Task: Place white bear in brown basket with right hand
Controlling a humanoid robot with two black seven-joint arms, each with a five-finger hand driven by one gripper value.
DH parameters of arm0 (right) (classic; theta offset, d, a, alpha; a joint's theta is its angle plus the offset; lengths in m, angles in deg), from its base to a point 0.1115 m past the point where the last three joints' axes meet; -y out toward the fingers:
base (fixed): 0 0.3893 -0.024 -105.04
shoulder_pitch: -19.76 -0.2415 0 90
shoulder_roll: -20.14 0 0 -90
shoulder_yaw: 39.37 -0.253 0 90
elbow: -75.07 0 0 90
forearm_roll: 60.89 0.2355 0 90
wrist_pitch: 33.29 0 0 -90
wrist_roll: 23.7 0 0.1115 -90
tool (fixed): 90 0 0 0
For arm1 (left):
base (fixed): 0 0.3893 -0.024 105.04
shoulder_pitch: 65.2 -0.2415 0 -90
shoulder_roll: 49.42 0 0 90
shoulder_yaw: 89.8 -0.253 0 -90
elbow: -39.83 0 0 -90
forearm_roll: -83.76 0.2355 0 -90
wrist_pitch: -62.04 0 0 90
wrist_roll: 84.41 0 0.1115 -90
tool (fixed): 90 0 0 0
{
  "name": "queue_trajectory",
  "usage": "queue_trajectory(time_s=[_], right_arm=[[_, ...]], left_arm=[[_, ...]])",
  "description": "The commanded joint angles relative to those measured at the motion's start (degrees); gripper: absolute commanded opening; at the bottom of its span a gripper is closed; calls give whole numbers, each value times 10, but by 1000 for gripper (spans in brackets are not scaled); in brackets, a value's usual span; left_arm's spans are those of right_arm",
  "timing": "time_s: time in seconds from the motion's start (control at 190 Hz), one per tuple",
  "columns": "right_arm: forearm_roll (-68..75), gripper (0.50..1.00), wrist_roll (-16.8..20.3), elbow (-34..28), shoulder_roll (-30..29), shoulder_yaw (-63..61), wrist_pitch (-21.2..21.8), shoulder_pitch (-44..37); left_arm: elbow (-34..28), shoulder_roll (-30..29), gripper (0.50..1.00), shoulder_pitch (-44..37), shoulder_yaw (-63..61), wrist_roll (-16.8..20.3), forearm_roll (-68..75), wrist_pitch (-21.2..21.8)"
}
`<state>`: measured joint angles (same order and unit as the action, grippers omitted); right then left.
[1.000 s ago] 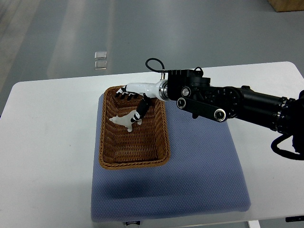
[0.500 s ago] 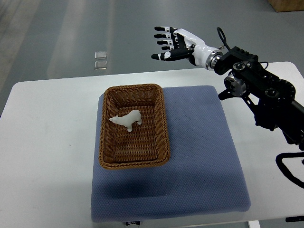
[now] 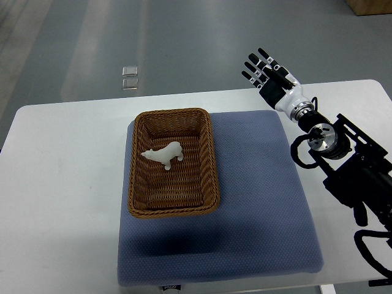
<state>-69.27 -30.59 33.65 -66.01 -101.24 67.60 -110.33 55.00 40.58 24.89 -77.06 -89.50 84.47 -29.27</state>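
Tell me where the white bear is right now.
In the top view, the white bear lies inside the brown basket, in its upper half on the left of the blue mat, apart from the open right hand.

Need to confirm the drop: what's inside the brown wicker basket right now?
The brown wicker basket holds only the small white bear figurine, on its woven floor towards the far end. Nothing covers it; the open right hand is well clear.

Black jointed arm [image 3: 349, 165] with looped cables, silver wrist ring, white hand [image 3: 275, 82], black fingers [image 3: 257, 64].
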Motion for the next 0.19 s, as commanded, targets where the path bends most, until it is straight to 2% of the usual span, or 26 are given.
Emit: queue_trajectory(time_s=[0.0, 0.189], right_arm=[[22, 928, -8, 1, -10, 0, 1, 3], [21, 928, -30, 2, -22, 4, 0, 3]], left_arm=[[0, 0, 1000, 0, 0, 0, 0, 0], [0, 0, 1000, 0, 0, 0, 0, 0]])
